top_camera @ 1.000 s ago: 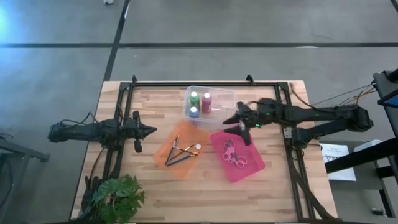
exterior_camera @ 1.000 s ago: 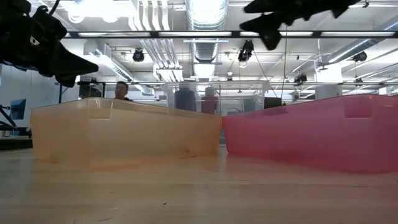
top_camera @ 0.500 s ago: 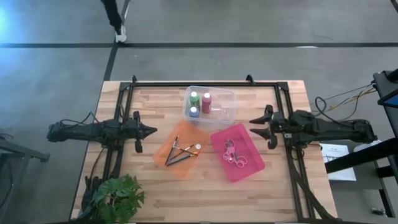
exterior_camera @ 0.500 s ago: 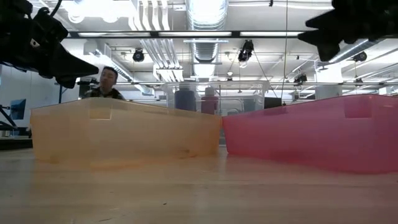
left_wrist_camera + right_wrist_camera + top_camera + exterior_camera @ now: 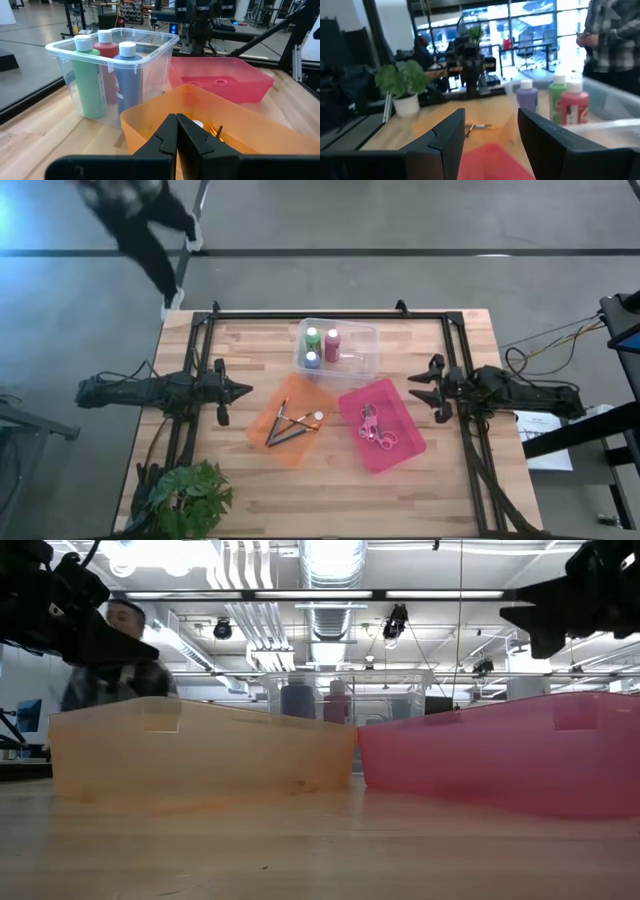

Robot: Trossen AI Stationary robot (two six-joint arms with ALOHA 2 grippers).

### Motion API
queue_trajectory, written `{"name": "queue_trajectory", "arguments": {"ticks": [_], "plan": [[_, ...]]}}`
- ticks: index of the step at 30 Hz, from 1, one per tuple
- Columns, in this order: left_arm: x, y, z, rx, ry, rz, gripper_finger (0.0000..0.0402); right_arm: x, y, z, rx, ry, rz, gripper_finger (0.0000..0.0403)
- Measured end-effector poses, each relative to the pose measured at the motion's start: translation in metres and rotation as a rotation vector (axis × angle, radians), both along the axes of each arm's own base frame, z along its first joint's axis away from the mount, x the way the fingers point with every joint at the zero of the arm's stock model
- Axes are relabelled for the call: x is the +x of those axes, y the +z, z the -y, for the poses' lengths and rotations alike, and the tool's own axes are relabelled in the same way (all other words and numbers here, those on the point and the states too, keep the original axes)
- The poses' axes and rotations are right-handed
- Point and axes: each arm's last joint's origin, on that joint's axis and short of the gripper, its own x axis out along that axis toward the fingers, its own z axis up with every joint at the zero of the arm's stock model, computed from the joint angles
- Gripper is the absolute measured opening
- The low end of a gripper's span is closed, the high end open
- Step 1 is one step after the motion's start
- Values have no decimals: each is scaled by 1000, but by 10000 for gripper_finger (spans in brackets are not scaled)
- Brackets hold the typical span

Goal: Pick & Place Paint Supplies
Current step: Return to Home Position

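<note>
Three paint bottles, green [image 5: 313, 336], pink-red [image 5: 332, 340] and blue [image 5: 312, 359], stand upright in a clear bin [image 5: 360, 352] at the table's far middle. Several paintbrushes [image 5: 290, 423] lie flat in an orange bin [image 5: 265, 425] in front of it. My left gripper [image 5: 245, 391] hovers shut at the left, level, pointing at the orange bin; its fingertips [image 5: 176, 131] meet. My right gripper [image 5: 412, 386] hovers at the right beside a pink bin [image 5: 400, 445], level and open [image 5: 490, 140], with nothing between its fingers.
Pink scissors [image 5: 374, 425] lie in the pink bin. A potted plant [image 5: 190, 495] stands at the near left corner. Black frame rails [image 5: 330, 313] run along the table's far, left and right sides. A person [image 5: 140, 220] walks past beyond the far left corner.
My right gripper has drawn back from beside the clear bin toward the table's right edge, sinking and tipping to level; its gap looks unchanged. A person has come into view beyond the far left corner.
</note>
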Motion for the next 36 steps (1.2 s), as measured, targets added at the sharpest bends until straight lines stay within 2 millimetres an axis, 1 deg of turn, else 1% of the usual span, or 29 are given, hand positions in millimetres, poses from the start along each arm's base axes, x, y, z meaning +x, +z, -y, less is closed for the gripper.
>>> {"name": "queue_trajectory", "arguments": {"ticks": [4,6,26,27,30,32,36], "plan": [[0,0,0,0,0,0,10,4,-14,-1,0,35,-20,178],[0,0,0,0,0,0,10,4,-21,-1,-8,28,-72,178],[0,0,0,0,0,0,10,5,-21,-1,9,20,-77,178],[0,0,0,0,0,0,10,5,-21,-1,1,23,-78,178],[0,0,0,0,0,0,10,5,-20,-3,-127,94,-72,178],[0,0,0,0,0,0,10,5,-20,-3,-190,94,-64,178],[0,0,0,0,0,0,10,5,-20,-3,-226,92,-68,178]]}}
